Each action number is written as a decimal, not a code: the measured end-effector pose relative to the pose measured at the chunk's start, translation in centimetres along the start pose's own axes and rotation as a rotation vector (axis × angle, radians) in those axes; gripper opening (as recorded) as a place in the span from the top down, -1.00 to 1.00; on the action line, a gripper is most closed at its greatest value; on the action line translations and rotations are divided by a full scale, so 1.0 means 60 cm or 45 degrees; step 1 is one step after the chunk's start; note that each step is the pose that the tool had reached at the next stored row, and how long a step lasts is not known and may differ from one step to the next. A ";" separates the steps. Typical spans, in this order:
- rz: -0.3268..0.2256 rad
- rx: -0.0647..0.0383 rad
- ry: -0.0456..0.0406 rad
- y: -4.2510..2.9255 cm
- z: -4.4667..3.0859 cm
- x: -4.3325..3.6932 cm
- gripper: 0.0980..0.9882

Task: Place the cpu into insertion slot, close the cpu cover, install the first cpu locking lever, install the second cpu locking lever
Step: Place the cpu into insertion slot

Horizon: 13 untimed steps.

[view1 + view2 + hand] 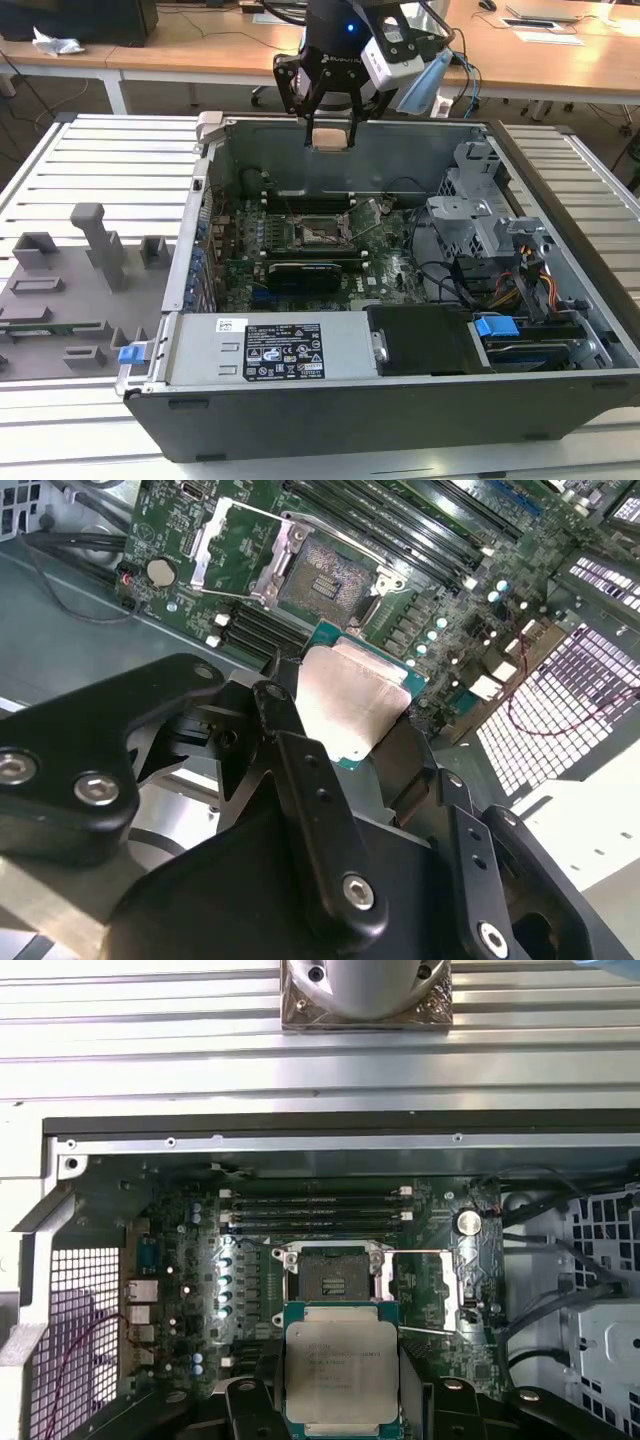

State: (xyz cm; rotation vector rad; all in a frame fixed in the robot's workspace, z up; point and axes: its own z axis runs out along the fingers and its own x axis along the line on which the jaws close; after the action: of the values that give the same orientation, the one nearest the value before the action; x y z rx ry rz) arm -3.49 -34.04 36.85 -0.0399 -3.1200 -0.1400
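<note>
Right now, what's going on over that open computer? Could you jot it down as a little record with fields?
Gripper: the gripper is shut on the cpu, above the computer case
Cpu: the cpu is held in the air, its silvery top showing in both wrist views; not yet in the socket
Insertion slot: the insertion slot is empty, a dark square on the green motherboard
Cpu cover: the cpu cover is swung open beside the slot
Steps finished: picking up the cpu, as things lie

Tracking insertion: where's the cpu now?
Exterior view: the square silvery-topped cpu is clamped in the black gripper above the open case, clear of the dark insertion slot.
</note>
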 end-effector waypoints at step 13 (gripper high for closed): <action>0.000 0.000 0.000 -0.002 0.018 0.000 0.00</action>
State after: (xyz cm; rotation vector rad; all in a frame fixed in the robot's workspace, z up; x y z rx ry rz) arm -3.49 -34.04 35.78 -0.0400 -3.1200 -0.1400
